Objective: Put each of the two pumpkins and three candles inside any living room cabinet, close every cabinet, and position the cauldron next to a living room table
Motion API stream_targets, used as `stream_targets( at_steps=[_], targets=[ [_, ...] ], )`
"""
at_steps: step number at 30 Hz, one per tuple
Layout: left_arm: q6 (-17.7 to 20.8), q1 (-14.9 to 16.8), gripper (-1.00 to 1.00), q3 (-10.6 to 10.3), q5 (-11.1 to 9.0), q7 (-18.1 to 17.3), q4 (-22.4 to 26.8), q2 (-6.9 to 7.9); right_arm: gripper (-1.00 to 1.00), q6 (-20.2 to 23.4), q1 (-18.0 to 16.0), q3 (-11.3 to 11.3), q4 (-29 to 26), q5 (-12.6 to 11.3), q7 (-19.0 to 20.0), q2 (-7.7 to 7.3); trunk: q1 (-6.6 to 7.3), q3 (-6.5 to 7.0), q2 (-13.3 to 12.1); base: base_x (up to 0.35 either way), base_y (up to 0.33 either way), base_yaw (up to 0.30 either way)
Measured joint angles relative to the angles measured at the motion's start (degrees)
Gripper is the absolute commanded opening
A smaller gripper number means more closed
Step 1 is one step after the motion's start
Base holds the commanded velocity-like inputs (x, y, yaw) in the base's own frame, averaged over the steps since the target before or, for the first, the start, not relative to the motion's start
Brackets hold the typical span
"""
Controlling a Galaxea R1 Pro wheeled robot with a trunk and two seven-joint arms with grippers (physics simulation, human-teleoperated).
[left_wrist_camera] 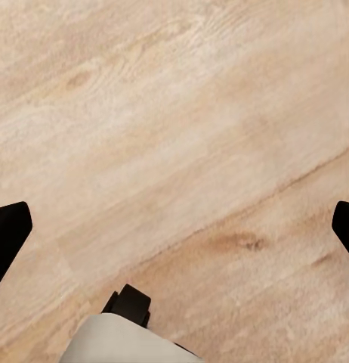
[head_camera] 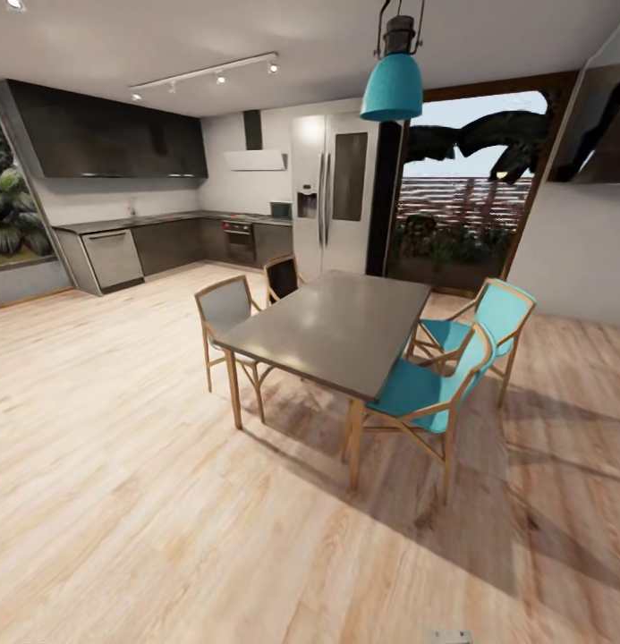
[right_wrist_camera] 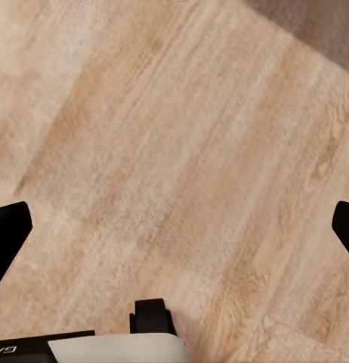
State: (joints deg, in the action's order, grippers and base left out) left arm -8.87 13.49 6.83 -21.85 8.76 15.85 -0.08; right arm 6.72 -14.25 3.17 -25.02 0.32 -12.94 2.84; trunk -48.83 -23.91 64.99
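Observation:
The pumpkins, candles, cabinet, cauldron and living-room table are out of view. Pale wood floor lies under both wrist cameras. My left gripper (left_wrist_camera: 174, 231) is open, its dark fingertips (left_wrist_camera: 8, 234) far apart at the picture's sides with bare planks between them. My right gripper (right_wrist_camera: 174, 231) is open the same way, fingertips (right_wrist_camera: 10, 231) spread wide over the floor and holding nothing.
Ahead stands a tall dark dining table (head_camera: 336, 331) with two teal chairs (head_camera: 435, 385) on its right and a grey chair (head_camera: 225, 309) on its left. Behind are the kitchen counter (head_camera: 166, 241), a steel fridge (head_camera: 332, 192) and a glass door (head_camera: 462, 224). Open wood floor (head_camera: 122, 501) spreads in front.

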Motion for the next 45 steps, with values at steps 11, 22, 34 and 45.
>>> stream_targets(
  at_steps=[11,22,34,45],
  targets=[
    [0.00,-0.01,1.00,0.01,-0.03,0.00,0.01,0.00,1.00,0.00,0.00,0.01,0.02,0.00,0.00,0.00,0.00,0.00,0.00,0.157,0.298,0.269],
    [0.01,0.00,1.00,0.01,-0.07,-0.01,0.01,0.00,1.00,0.00,0.00,0.00,0.11,0.02,-0.01,0.00,0.01,0.00,0.00,0.222,0.266,0.282],
    [0.01,-0.01,1.00,0.00,-0.03,-0.02,0.00,0.00,1.00,0.00,-0.02,0.00,0.10,0.06,-0.03,0.02,0.01,0.00,0.00,0.294,0.162,0.282],
    [0.01,0.00,1.00,-0.02,0.00,-0.02,0.00,0.00,1.00,0.01,0.00,0.00,0.04,0.08,-0.03,0.05,0.02,0.00,0.01,0.332,0.006,0.282]
  ],
)
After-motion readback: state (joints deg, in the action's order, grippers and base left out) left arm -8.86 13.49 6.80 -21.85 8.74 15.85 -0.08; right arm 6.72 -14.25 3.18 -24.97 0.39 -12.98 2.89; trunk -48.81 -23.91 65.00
